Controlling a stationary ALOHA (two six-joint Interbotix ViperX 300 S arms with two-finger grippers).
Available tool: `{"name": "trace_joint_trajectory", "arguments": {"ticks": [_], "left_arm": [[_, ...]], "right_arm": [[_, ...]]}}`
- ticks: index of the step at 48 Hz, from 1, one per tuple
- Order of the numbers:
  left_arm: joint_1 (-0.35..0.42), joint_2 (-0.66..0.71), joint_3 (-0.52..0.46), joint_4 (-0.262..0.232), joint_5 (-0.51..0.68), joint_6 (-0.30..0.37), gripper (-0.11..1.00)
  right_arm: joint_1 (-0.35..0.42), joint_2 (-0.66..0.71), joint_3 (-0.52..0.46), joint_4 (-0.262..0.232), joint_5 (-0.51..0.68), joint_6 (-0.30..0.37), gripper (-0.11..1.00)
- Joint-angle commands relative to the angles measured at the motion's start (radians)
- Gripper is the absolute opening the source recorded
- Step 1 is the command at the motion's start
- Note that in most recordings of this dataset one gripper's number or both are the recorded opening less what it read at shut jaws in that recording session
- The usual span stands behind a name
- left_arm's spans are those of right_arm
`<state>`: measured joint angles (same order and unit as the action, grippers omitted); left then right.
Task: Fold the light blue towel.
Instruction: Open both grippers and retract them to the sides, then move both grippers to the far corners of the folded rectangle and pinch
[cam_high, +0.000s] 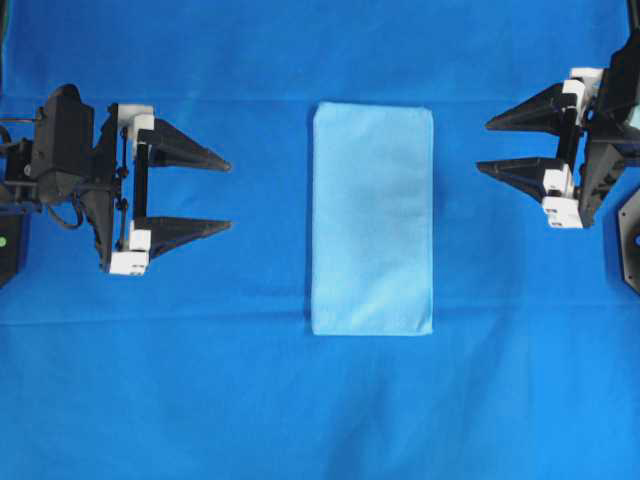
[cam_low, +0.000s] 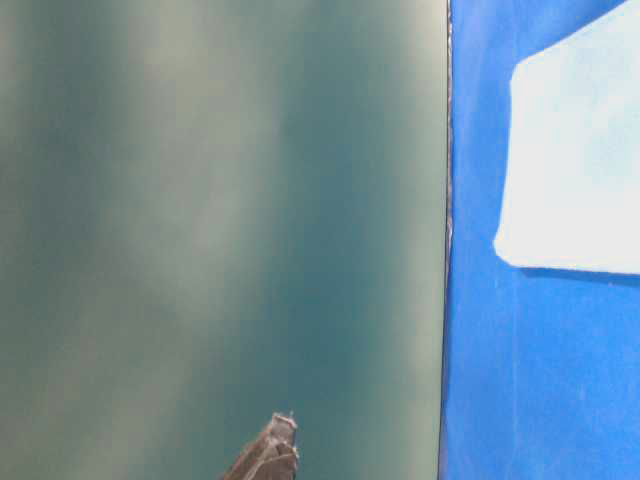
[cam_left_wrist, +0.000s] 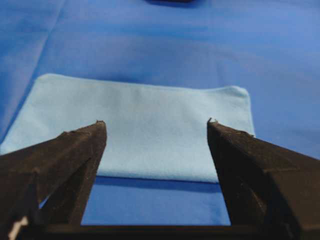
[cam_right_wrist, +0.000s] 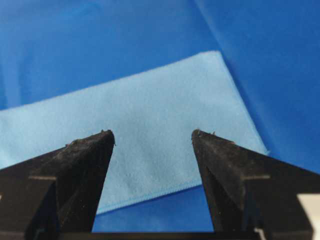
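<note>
A: Report towel position.

B: The towel (cam_high: 372, 219) lies flat on the blue sheet (cam_high: 300, 400) that covers the desk, at the centre of the overhead view; it forms a tall rectangle, long edges running top to bottom; the corners look square and the surface smooth. In the table-level view only one pale corner of the towel (cam_low: 580, 170) shows at the right, on the sheet (cam_low: 520, 380); the rest of that view is a blurred grey-green surface.

A: Report left gripper.

B: The left gripper (cam_high: 229, 194) sits at the left of the overhead view, well apart from the towel; its fingers (cam_high: 185, 148) point toward the towel and stand wide apart, holding nothing. In the left wrist view the two finger tips (cam_left_wrist: 97, 131) frame the towel (cam_left_wrist: 150, 130), which lies ahead of them on the sheet (cam_left_wrist: 165, 45).

A: Report right gripper.

B: The right gripper (cam_high: 482, 147) sits at the right of the overhead view, clear of the towel, near its upper half; its fingers (cam_high: 525, 172) point toward the towel, spread wide and empty. In the right wrist view the towel (cam_right_wrist: 150, 115) lies ahead between the finger tips (cam_right_wrist: 102, 142); its stitched hem shows along the near edge.
</note>
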<state>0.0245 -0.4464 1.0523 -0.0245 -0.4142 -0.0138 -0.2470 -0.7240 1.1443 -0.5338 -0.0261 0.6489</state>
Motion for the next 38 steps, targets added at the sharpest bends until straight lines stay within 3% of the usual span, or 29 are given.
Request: {"name": "trace_joint_trajectory", "arguments": {"ticks": [1,11,20,28,38], "left_arm": [[0.005,0.002,-0.015,0.002,-0.011,0.002,0.77],[0.008,0.025,-0.034,0.002,-0.011,0.005,0.77],[0.055,0.127,-0.100,0.002,-0.011,0.020,0.77],[0.135,0.285,-0.183,0.002,-0.011,0.020,0.77],[0.219,0.476,-0.291,0.002,-0.011,0.018,0.77]], "right_arm": [[-0.005,-0.005,-0.014,0.003,-0.012,0.002,0.65],[-0.029,-0.003,-0.020,0.005,-0.009,0.002,0.65],[-0.109,0.048,-0.048,0.005,-0.008,0.000,0.65],[-0.172,0.166,-0.086,-0.009,-0.006,-0.017,0.65],[-0.210,0.376,-0.170,-0.061,-0.005,-0.018,0.65]]}}
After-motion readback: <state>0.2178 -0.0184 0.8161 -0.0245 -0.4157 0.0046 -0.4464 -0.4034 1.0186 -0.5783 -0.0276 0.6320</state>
